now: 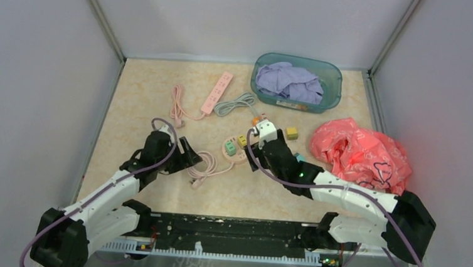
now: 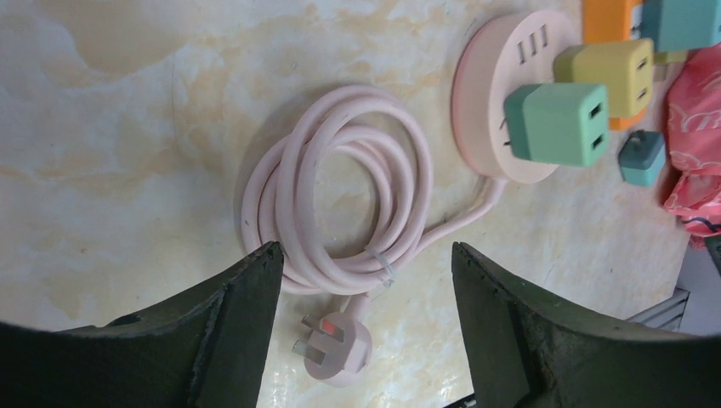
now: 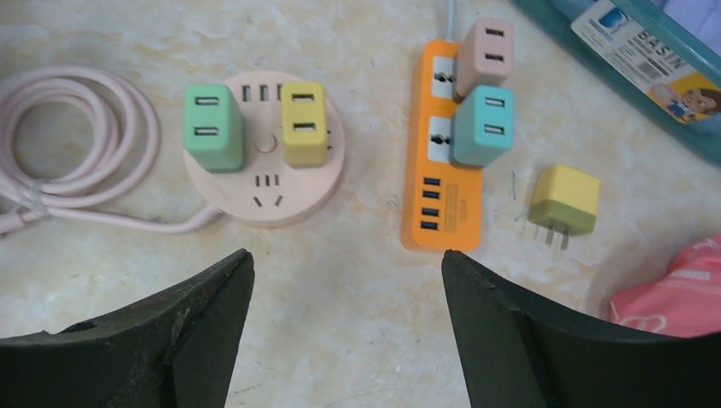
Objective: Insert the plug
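Observation:
A round pink socket hub (image 3: pixel 263 191) lies on the table with a green plug (image 3: pixel 212 126) and a yellow plug (image 3: pixel 303 121) seated in it. To its right, an orange power strip (image 3: pixel 444 204) carries a pink plug (image 3: pixel 485 55) and a teal plug (image 3: pixel 482 126). Another yellow plug (image 3: pixel 565 200) lies loose beside the strip, prongs showing. My right gripper (image 3: pixel 344 268) hangs open and empty just short of the hub and strip. My left gripper (image 2: pixel 361 272) is open over the hub's coiled pink cord (image 2: pixel 340 183) and its three-pin plug (image 2: pixel 338 343), holding nothing.
A teal basin (image 1: pixel 297 81) with purple cloth sits at the back right. A red plastic bag (image 1: pixel 361 153) lies to the right. A long pink power strip (image 1: pixel 217 92) and a grey cable (image 1: pixel 236 103) lie at the back centre. Grey walls enclose the table.

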`<action>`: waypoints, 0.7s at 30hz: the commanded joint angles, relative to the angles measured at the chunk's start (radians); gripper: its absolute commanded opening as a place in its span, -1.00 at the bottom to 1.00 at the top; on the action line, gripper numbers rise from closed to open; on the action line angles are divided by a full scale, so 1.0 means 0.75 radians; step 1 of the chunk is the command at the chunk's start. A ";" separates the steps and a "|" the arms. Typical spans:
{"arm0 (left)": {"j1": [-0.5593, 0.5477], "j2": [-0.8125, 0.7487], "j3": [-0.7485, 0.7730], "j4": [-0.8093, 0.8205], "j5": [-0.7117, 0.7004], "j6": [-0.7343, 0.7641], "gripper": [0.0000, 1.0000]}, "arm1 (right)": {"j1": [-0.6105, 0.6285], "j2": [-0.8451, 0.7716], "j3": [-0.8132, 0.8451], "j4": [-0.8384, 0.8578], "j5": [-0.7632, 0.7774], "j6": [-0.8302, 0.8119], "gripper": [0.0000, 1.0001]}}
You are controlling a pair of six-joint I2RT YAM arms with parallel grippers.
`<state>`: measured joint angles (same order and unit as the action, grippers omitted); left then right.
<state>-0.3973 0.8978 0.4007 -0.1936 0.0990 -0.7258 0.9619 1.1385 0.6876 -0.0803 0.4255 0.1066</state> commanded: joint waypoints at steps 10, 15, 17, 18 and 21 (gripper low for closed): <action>-0.064 0.359 0.022 0.271 0.194 -0.124 0.15 | 0.005 -0.350 -0.317 0.417 0.312 -0.089 0.62; -0.121 0.545 0.144 0.394 0.185 -0.162 0.13 | 0.003 -0.454 -0.395 0.465 0.392 -0.098 0.62; -0.153 0.625 0.212 0.404 0.175 -0.154 0.17 | -0.001 -0.477 -0.412 0.472 0.422 -0.111 0.62; -0.166 0.653 0.251 0.388 0.162 -0.144 0.22 | -0.004 -0.486 -0.418 0.473 0.430 -0.111 0.62; -0.187 0.713 0.339 0.346 0.134 -0.111 0.29 | -0.008 -0.500 -0.436 0.483 0.443 -0.114 0.63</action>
<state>-0.5156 1.3949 0.5697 0.0315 0.2176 -0.8230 0.9592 0.7879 0.3695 0.2127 0.7078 0.0364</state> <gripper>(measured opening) 0.630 0.811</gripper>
